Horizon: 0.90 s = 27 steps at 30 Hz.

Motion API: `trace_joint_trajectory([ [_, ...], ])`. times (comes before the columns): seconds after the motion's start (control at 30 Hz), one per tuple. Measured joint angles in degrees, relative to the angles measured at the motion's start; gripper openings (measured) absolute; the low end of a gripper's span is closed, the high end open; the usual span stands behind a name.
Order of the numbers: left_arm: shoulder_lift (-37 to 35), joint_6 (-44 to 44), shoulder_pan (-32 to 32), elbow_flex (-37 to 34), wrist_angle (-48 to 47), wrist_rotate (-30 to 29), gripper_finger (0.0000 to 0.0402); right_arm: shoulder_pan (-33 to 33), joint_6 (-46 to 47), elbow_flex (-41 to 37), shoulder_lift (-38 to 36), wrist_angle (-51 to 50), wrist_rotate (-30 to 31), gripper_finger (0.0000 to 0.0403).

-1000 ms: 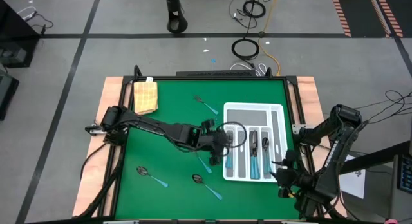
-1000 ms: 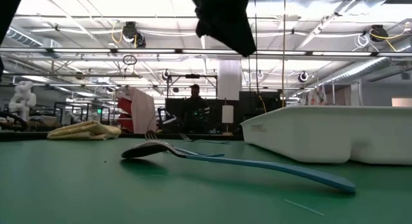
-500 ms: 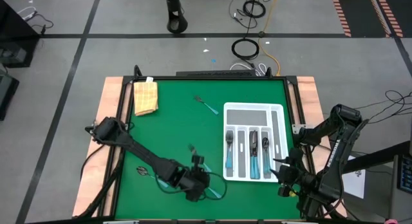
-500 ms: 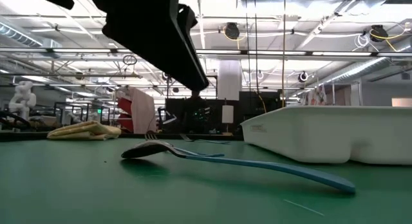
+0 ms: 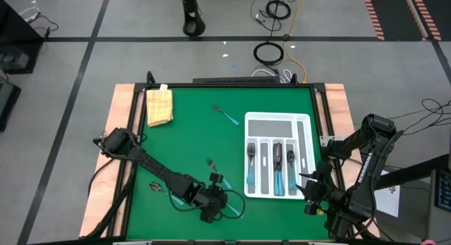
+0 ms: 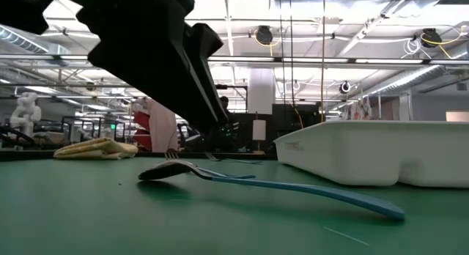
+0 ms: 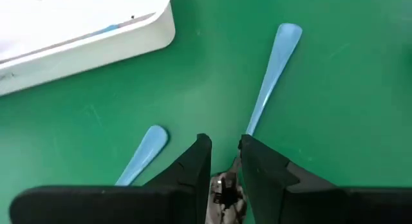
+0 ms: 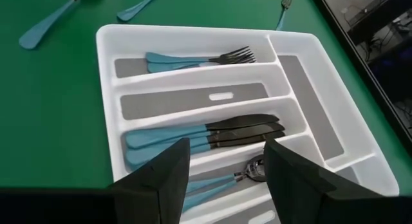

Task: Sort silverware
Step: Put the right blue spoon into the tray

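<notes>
A spoon [image 5: 236,212] with a blue handle lies flat on the green mat by the near edge. It is also in the low view [image 6: 278,185] and the left wrist view [image 7: 270,82]. My left gripper [image 5: 211,205] hovers just above its bowl end, open by a narrow gap [image 7: 225,143], and its right finger hides the neck. A second blue handle [image 7: 145,153] lies beside the fingers. Another spoon [image 5: 165,192] and two forks [image 5: 209,162] [image 5: 227,116] lie loose. My right gripper [image 8: 226,147] waits open by the tray's near right corner.
The white divided tray [image 5: 278,117] stands right of centre and holds forks [image 8: 193,58], knives [image 8: 212,134] and spoons [image 8: 244,169] in separate slots. Its wall [image 6: 366,149] rises just right of the spoon. A folded yellow cloth [image 5: 159,105] lies at the far left corner.
My left gripper has swung from the tray's left slot toward the near edge, stopped over the spoon, then come down closer to it. The spoon has stayed where it was.
</notes>
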Motion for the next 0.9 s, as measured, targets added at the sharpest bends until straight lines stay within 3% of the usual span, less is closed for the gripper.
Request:
trace_joint_trajectory([
  [0.33, 3.2, 3.8, 0.1, 0.0, 3.3, 5.7, 0.0090, 0.0, 0.2, -0.1, 0.0, -1.4, -0.3, 0.0185],
  [0.57, 6.4, 6.3, 0.8, 0.1, 3.8, 4.8, 0.0090, 0.0, 0.3, -0.1, 0.0, -1.9, -1.4, 0.0185],
  [0.7, 8.9, 6.2, 1.7, 0.4, 3.4, 7.3, 0.0088, 0.0, 0.4, -0.1, 0.0, -2.0, -1.6, 0.0185],
  [0.9, 8.9, 2.5, 2.6, 0.4, 3.3, 9.1, 0.0014, 0.0, 1.1, -0.1, 0.0, -2.0, -1.6, 0.0185],
])
